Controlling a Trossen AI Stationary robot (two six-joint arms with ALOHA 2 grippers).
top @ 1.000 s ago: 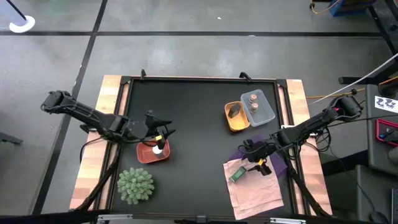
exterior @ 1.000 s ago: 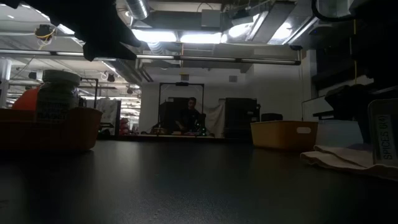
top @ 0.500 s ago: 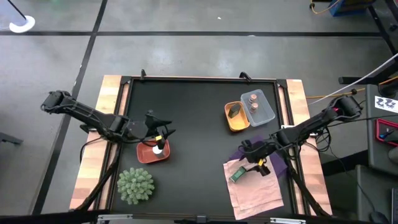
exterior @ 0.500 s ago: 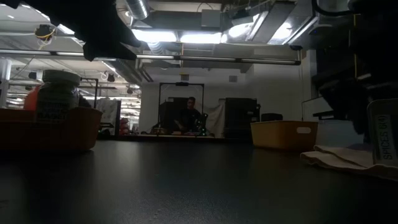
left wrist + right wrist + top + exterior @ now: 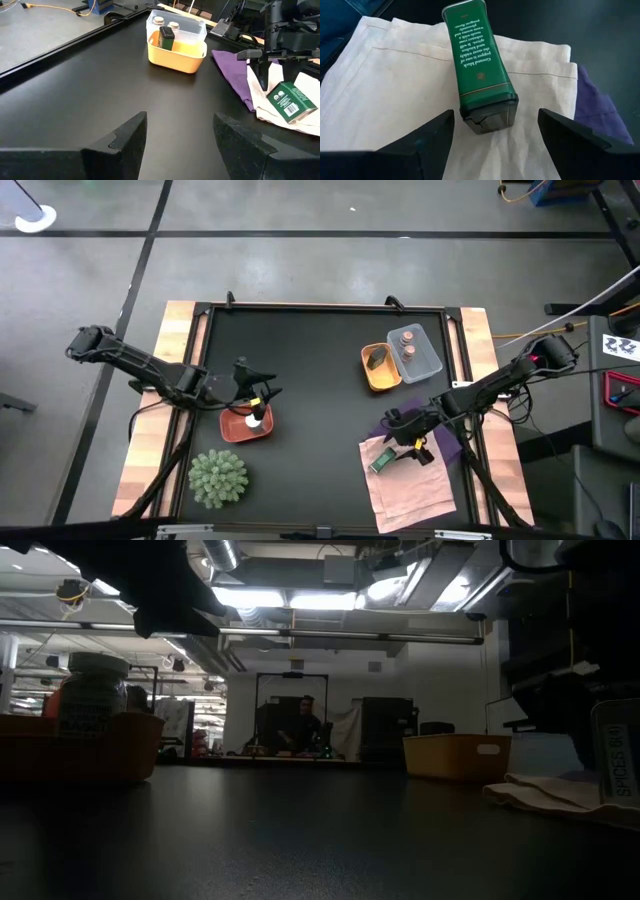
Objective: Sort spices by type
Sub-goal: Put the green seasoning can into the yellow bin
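Observation:
A green packet lies flat on a pale cloth near the table's right near corner. My right gripper is open, hovering just over it with a finger on each side of its near end, apart from it. A second green packet stands in the orange tray. Two pinkish-topped jars sit in the clear tray. The white-capped jar stands in the salmon-red tray. My left gripper is open above that tray.
A green spiky plant ball sits near the left near corner. A purple cloth lies under the pale cloth's edge, beside my right arm. The table's black middle lies bare between the trays. A person sits far off in the room.
My right gripper has shifted a little sideways above the green packet on the cloth and stayed open; the low view shows its dark shape moving in at the right. The packet, the trays and my left arm have kept still.

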